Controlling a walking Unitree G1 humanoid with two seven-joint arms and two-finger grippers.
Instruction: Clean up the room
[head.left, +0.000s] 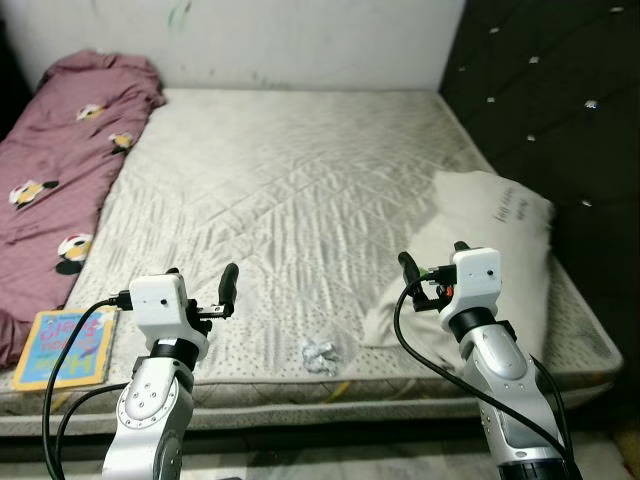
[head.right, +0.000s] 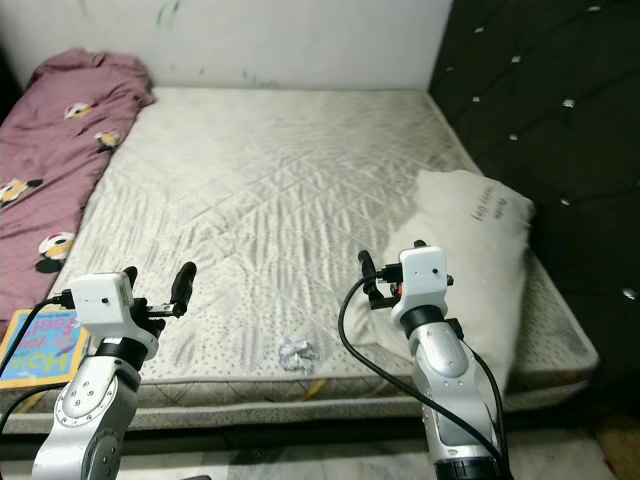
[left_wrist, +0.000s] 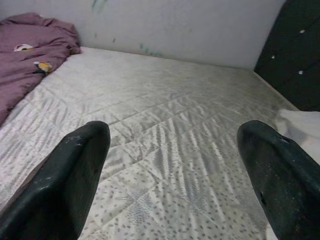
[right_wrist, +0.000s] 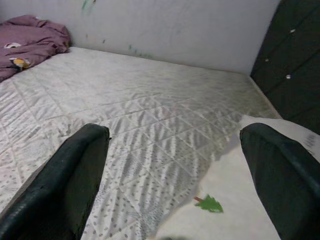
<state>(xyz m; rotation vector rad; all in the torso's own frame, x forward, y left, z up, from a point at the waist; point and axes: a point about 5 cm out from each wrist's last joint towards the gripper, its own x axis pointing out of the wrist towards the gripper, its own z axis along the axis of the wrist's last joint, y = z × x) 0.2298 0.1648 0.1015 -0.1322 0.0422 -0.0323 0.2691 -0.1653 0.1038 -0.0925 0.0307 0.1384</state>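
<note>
Wrapper (head.left: 319, 353), crumpled, sits on mattress (head.left: 300, 180) near front edge btw both arms, w/ left gripper (head.left: 200, 290) & right gripper (head.left: 432, 272) raised above it, fingers apart, prob. readying a pickup; book (head.left: 68, 346) & pillow (head.left: 500, 240) flank.

Pillow (head.left: 500, 215) has dark script, book (head.left: 66, 345) cover has lettering; both too small to read.

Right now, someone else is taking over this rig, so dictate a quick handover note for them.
Left gripper and right gripper: both open, empty, held over the mattress near edge.
Crumpled wrapper lies near the edge between them; pillow on the right, maroon blanket bunched on the left, book at the left corner.
Nothing picked up yet; all tidying remains.
</note>
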